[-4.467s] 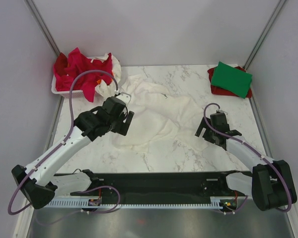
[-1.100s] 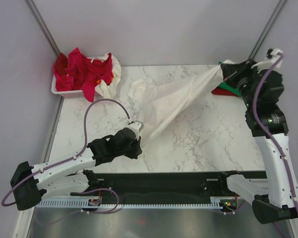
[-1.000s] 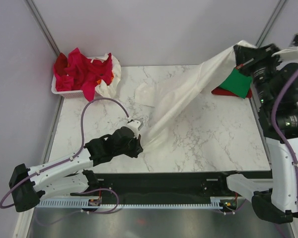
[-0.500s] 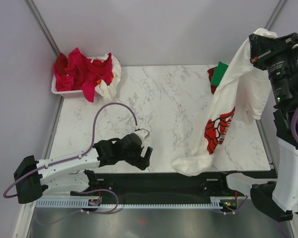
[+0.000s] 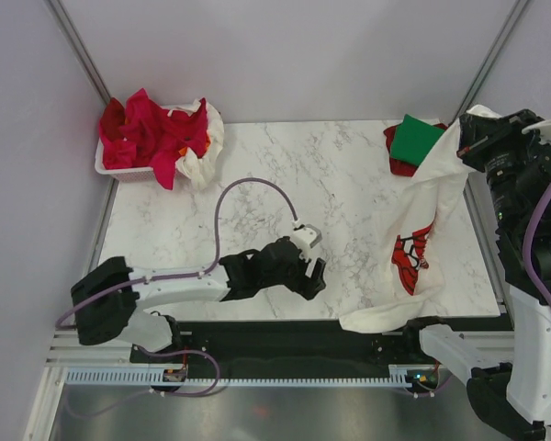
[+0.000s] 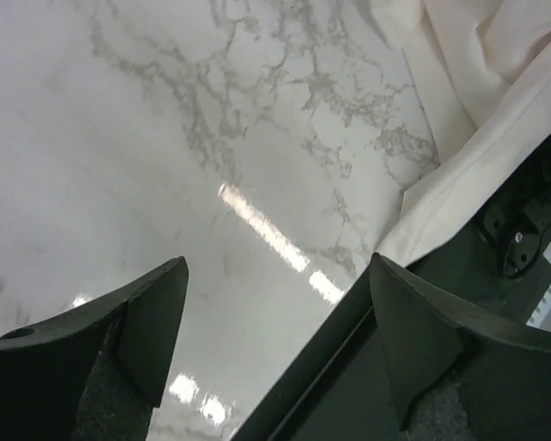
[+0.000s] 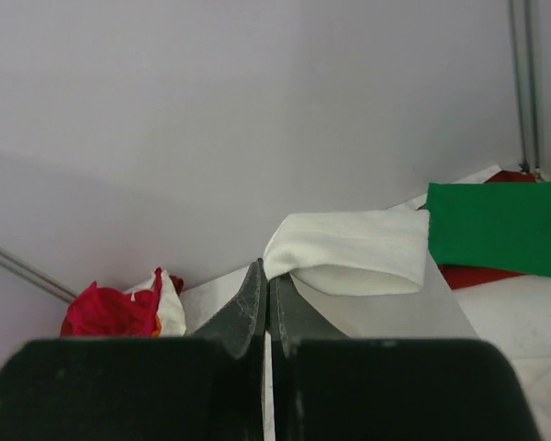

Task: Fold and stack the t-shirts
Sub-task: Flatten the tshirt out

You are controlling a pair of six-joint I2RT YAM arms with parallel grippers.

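Note:
A large white t-shirt (image 5: 433, 197) with a red chest print (image 5: 413, 254) hangs from my right gripper (image 5: 466, 140), high over the table's right side. Its lower end trails onto the front edge. In the right wrist view that gripper (image 7: 268, 276) is shut on a rolled fold of the white t-shirt (image 7: 349, 253). My left gripper (image 5: 312, 274) is low over the front middle of the table, open and holding nothing. In the left wrist view the left gripper (image 6: 275, 331) has bare marble between its fingers, and the white t-shirt's hem (image 6: 459, 129) lies just beyond it.
A folded green t-shirt (image 5: 424, 142) lies on a red one (image 5: 399, 165) at the back right corner. A white basket (image 5: 106, 163) at the back left holds crumpled red and white t-shirts (image 5: 151, 136). A black rail (image 5: 285, 335) runs along the table's near edge.
My left gripper let go of the white t-shirt, opened and slid right along the front edge. My right arm lifted the shirt off the table and now hangs it at the right.

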